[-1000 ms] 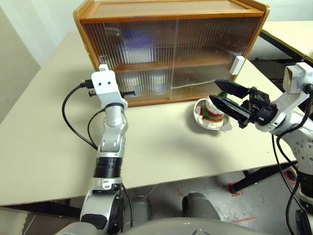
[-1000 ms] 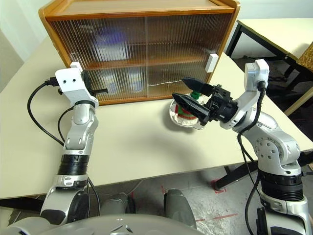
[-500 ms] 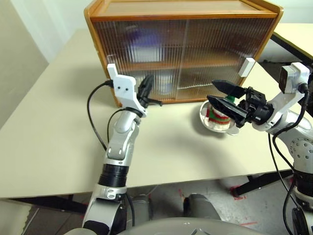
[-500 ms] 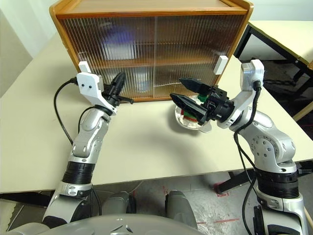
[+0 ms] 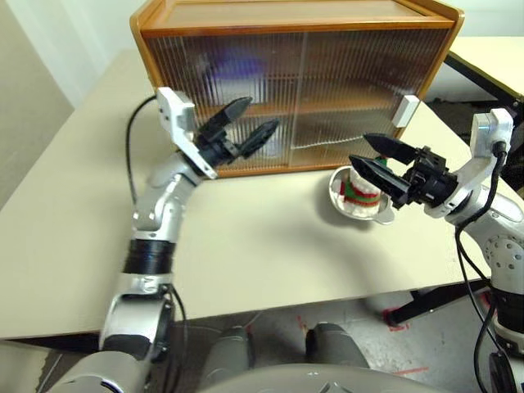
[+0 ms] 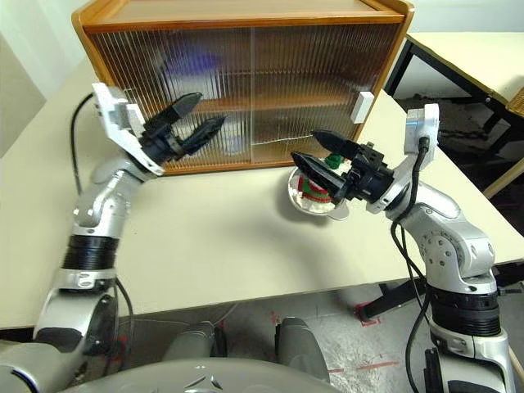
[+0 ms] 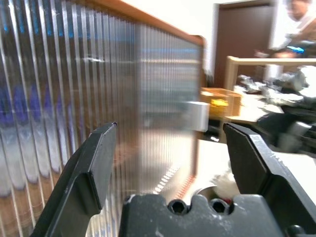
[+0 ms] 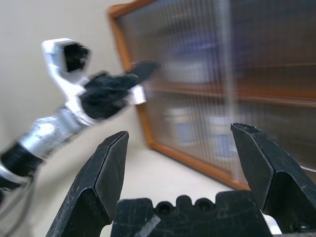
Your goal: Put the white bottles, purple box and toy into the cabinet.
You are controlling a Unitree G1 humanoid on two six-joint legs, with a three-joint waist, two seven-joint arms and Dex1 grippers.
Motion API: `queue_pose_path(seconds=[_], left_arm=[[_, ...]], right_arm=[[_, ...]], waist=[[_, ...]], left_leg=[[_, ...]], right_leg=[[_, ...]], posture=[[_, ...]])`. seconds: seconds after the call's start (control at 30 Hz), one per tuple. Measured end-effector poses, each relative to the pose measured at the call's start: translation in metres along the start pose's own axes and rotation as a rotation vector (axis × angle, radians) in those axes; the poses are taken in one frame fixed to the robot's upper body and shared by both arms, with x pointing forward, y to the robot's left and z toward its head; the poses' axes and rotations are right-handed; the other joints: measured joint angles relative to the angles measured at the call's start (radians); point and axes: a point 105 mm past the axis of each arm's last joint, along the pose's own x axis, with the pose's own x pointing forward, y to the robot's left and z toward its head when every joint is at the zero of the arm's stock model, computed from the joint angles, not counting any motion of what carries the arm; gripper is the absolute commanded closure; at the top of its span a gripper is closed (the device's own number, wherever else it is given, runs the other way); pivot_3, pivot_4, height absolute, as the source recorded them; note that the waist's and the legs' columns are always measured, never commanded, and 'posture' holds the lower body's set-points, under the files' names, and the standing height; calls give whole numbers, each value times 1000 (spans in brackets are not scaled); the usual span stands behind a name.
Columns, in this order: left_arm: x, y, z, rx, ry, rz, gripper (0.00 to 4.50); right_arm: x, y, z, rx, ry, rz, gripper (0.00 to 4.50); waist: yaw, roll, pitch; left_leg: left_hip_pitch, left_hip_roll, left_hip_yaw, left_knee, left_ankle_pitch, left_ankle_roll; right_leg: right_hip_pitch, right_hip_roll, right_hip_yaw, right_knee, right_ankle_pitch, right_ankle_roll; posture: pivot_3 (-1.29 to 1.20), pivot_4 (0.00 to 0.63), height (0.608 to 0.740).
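The left gripper [image 5: 250,127] now stands with jaws spread before the closed cabinet [image 5: 295,82], where a second ago they were pressed together near its left edge; the arm has swung right and turned. The right gripper [image 5: 372,157], jaws spread and empty, hovers over the toy [image 5: 358,190] in its metal bowl [image 5: 360,211] on the worktop [image 5: 270,246] (bottles and purple box blur behind the ribbed doors); the cabinet likely comes next.
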Motion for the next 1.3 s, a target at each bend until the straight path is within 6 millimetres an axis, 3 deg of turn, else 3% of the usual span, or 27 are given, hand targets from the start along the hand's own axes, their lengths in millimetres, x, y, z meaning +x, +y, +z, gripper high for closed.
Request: queue_pose_path(seconds=[0.2,0.37,0.47,0.77,1.03,1.3], left_arm=[[-24,-10,5,-51,76,-118,35],[-33,-15,6,-67,97,-129,35],[-33,-18,8,-58,91,-121,0],[-31,-19,2,-37,70,0,0],[-34,-16,-4,20,88,124,0],[-33,-19,-8,36,93,145,0]], right_arm=[[-17,-37,2,-54,-7,-222,0],[-32,-63,-1,-101,16,-351,0],[-35,-81,-3,-109,29,-437,951],[-38,-117,-2,-155,70,-578,4442],[-30,-134,0,-200,54,-638,4476],[-18,-146,-16,-199,94,-668,4476]], waist=[[-10,0,0],[-13,0,0],[-12,1,0],[-13,1,1],[-12,1,1],[-12,1,1]], left_leg=[[0,0,-1,-1,0,0],[1,0,0,-1,0,0],[1,0,0,-1,0,-1],[2,1,1,-1,0,0],[2,1,1,-1,0,1],[3,1,2,-1,1,2]], right_leg=[[0,1,3,1,0,-1],[0,1,4,1,0,0],[0,1,6,1,1,0],[0,4,10,1,3,-2],[0,4,10,1,4,-2],[0,5,11,1,4,-2]], posture=[[-96,0,740],[-79,0,740],[-76,0,740],[-59,0,740],[-39,0,740],[-37,0,740]])
